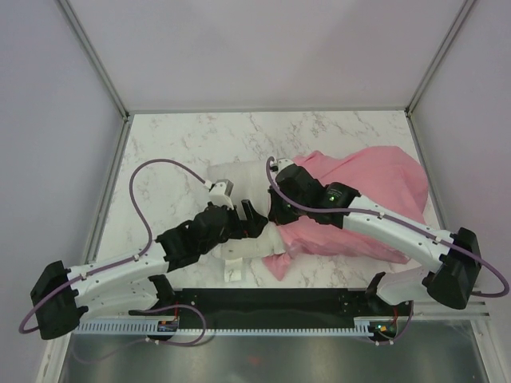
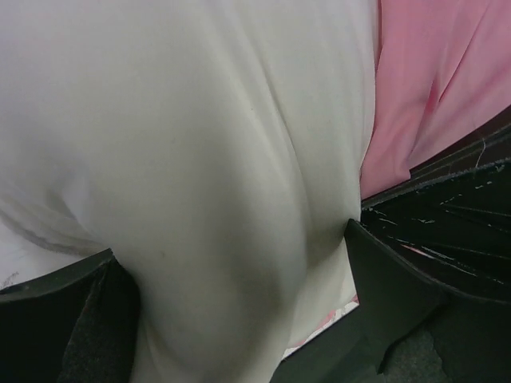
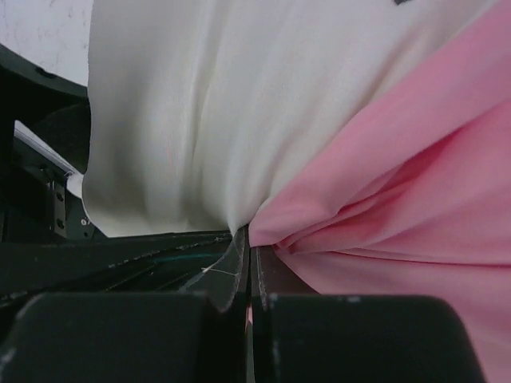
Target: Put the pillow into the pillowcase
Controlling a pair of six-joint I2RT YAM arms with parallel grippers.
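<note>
The white pillow [image 1: 239, 172] lies at the table's middle, its right part under the pink satin pillowcase [image 1: 375, 182]. My left gripper [image 1: 254, 223] is at the pillow's middle. In the left wrist view the pillow [image 2: 207, 144] bulges between the two fingers [image 2: 391, 295] and the gripper [image 2: 231, 247] is open. My right gripper [image 1: 276, 215] is close beside it at the pillowcase's left edge. In the right wrist view it [image 3: 247, 236] is shut, with a fold of the pillowcase [image 3: 399, 175] pinched at its tips, right against the pillow [image 3: 184, 112].
The marble table [image 1: 176, 144] is walled by a metal frame on the left, back and right. A black strip [image 1: 263, 303] runs along the near edge between the arm bases. Purple cables [image 1: 136, 199] loop above the arms. A small white tab [image 1: 233, 270] lies below the pillow.
</note>
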